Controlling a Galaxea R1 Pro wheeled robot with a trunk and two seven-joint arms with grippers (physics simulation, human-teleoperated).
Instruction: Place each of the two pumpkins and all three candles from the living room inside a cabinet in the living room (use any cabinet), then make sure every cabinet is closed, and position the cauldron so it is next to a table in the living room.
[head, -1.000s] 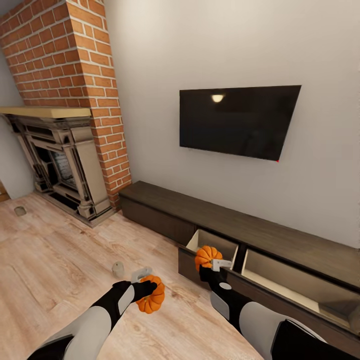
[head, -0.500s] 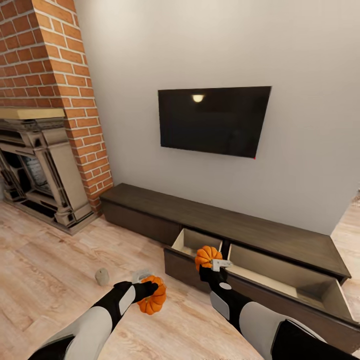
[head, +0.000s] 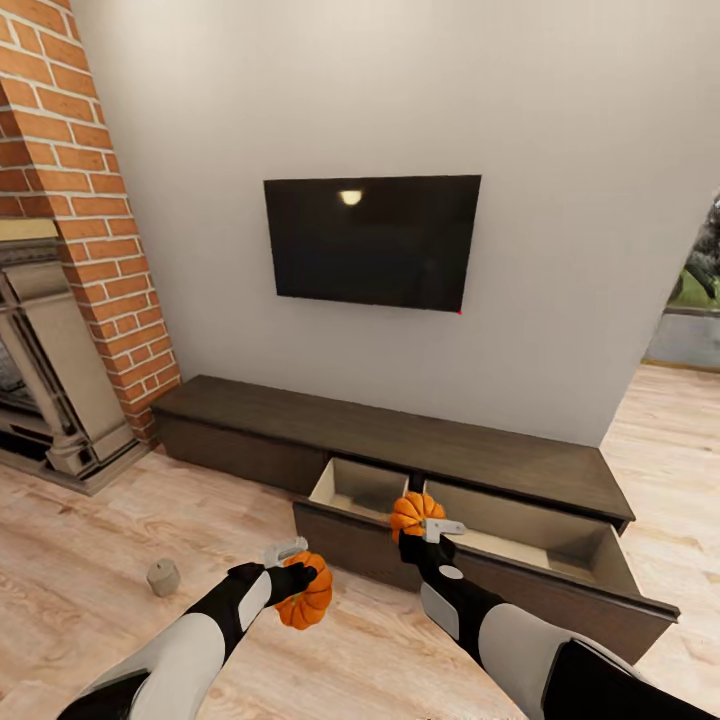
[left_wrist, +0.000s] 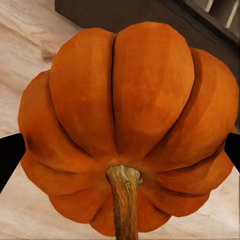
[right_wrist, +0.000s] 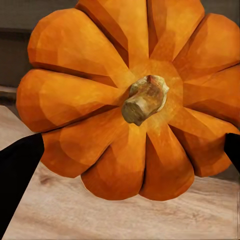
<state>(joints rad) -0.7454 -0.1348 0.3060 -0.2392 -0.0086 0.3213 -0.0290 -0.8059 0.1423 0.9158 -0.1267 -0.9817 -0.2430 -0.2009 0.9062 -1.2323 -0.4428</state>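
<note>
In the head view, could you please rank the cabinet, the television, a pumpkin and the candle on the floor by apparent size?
1. cabinet
2. television
3. pumpkin in the left gripper
4. candle, though it sits farther from the camera

Both pumpkins are bright ribbed orange, the left pumpkin (head: 304, 603) with a tan-brown stem and the right pumpkin (head: 416, 515) with a paler beige stub, and the arms holding them are black at the wrist going white further up. The cabinet (head: 400, 452) is dark brown wood with pale beige drawer insides, sitting on a light wood-grain floor (head: 80, 560) with a grey-beige candle (head: 163, 577) on it. Behind it there's an off-white wall (head: 560, 200), a black TV (head: 370, 242), plus red brick (head: 90, 230) with pale mortar lines.
</note>
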